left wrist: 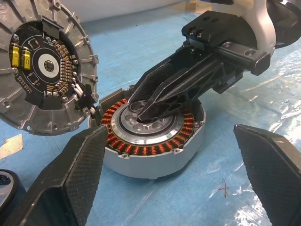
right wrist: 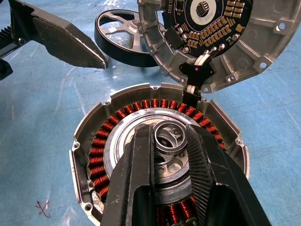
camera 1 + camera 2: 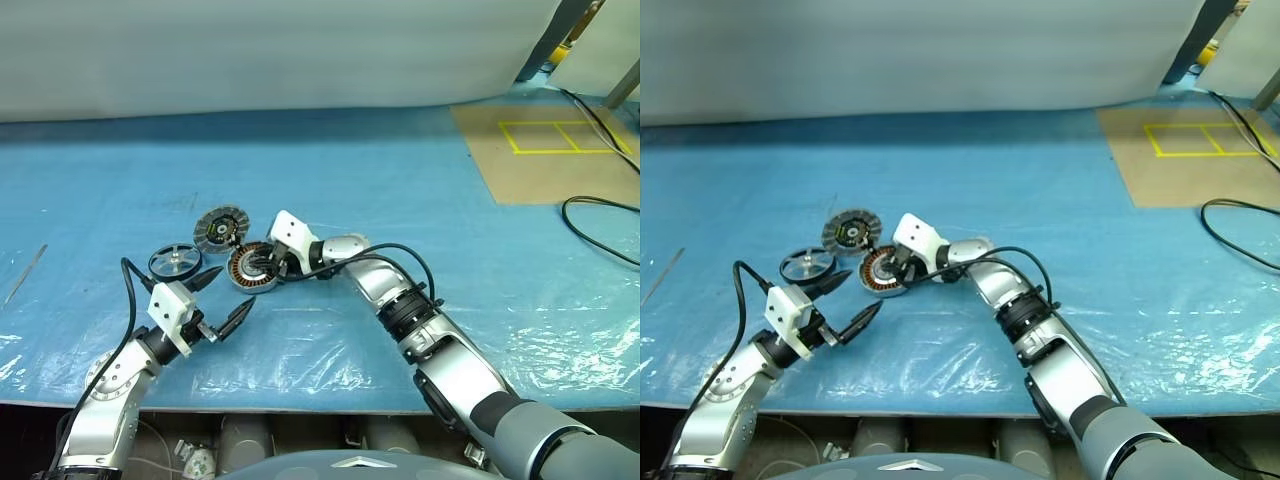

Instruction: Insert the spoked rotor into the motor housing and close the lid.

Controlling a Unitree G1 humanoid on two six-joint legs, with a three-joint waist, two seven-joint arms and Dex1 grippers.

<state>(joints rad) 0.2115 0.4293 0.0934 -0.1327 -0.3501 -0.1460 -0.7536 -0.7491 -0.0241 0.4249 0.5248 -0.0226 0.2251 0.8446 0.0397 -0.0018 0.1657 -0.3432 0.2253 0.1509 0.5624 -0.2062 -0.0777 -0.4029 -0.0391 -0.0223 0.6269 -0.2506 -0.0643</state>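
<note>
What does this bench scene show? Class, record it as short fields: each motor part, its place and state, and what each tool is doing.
Housing: round silver-grey motor housing with copper windings, flat on blue sheet
Lid: ribbed grey disc lid with dark circuit face, tilted up at housing's edge, joined to it by wires
Rotor: dark spoked rotor ring, lying on sheet beside housing, not inserted
Right tool: fingers closed on the small ring at housing's centre
Left tool: open, empty, near housing

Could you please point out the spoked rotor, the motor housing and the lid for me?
spoked rotor (image 3: pixel 174 261), left eye view, central hub.
motor housing (image 2: pixel 96 145), right wrist view, copper windings.
lid (image 1: pixel 43 67), left wrist view, dark inner face.
</note>
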